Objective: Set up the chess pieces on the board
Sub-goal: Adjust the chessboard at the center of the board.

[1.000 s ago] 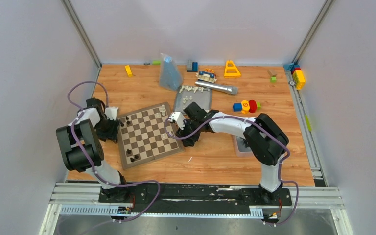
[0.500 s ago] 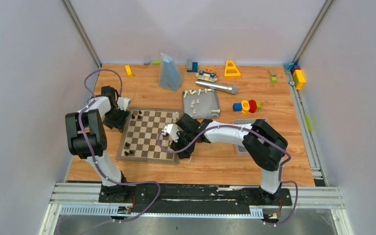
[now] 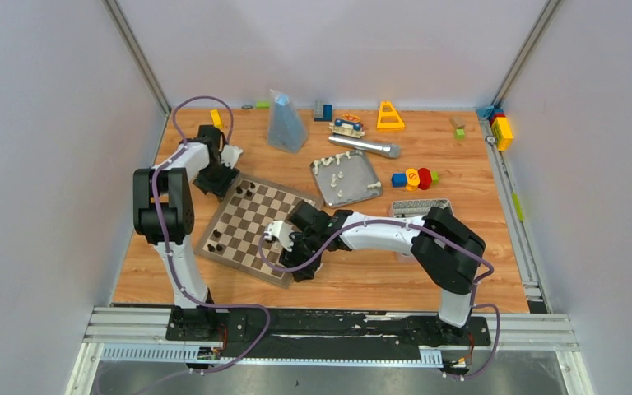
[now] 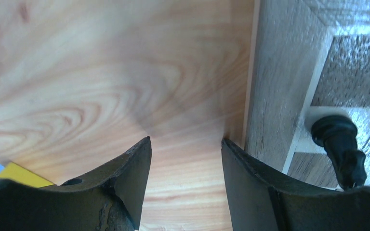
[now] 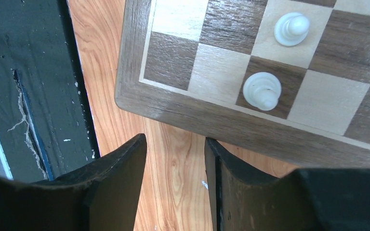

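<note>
Board (image 5: 183, 111) largely out of frame in both wrist views

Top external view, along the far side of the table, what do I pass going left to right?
Clear bag → toy car → yellow triangle → green block → yellow brick.

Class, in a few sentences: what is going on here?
The chessboard lies askew between two robot grippers. The left gripper is open at its far-left edge, and the right gripper is open beside its near-right edge; neither holds anything. Some black pieces and white pieces stand on it; more white ones lie in the grey tray.
</note>
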Available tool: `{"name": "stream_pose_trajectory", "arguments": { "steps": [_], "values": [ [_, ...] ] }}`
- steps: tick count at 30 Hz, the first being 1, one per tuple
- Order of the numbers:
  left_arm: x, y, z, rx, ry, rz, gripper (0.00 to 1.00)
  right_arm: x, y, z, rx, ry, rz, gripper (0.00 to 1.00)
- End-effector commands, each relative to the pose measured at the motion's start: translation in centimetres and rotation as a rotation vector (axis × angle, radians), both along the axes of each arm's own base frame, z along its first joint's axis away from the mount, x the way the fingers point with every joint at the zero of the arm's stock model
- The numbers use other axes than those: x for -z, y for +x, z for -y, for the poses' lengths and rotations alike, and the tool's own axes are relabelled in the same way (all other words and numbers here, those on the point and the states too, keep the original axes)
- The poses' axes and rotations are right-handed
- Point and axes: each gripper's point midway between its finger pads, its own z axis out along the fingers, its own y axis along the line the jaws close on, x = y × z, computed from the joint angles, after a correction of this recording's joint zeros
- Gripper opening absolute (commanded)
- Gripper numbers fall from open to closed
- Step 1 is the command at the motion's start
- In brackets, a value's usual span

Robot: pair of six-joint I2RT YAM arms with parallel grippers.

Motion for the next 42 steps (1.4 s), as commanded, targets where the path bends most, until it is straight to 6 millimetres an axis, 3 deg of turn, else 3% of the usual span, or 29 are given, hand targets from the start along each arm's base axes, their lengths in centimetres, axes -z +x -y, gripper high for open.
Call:
{"name": "stream_pose_trajectory", "arguments": {
  "steps": [1,12,23,31,42],
  "values": [
    [1.9,0.5,4.0,0.037,-0.074,-0.050,0.64,-3.7,0.9,-2.0,-0.002,0.112,0.064,0.49],
    [2.5,2.5,5.4,0.058,-0.109,-0.061,0.63,-7.8,5.1,1.8,0.097,0.092,0.280,0.50],
    [2.9,3.3,8.0,0.117,-0.130,-0.090,0.62,-8.5,12.8,8.8,0.363,0.043,0.313,0.48],
    [2.9,3.6,11.2,0.192,-0.136,-0.119,0.61,-8.8,15.1,13.7,0.496,0.035,0.323,0.48],
    [2.8,3.0,18.9,0.337,-0.141,-0.140,0.60,-9.6,15.2,16.6,0.574,0.041,0.343,0.49]
  ]
}}
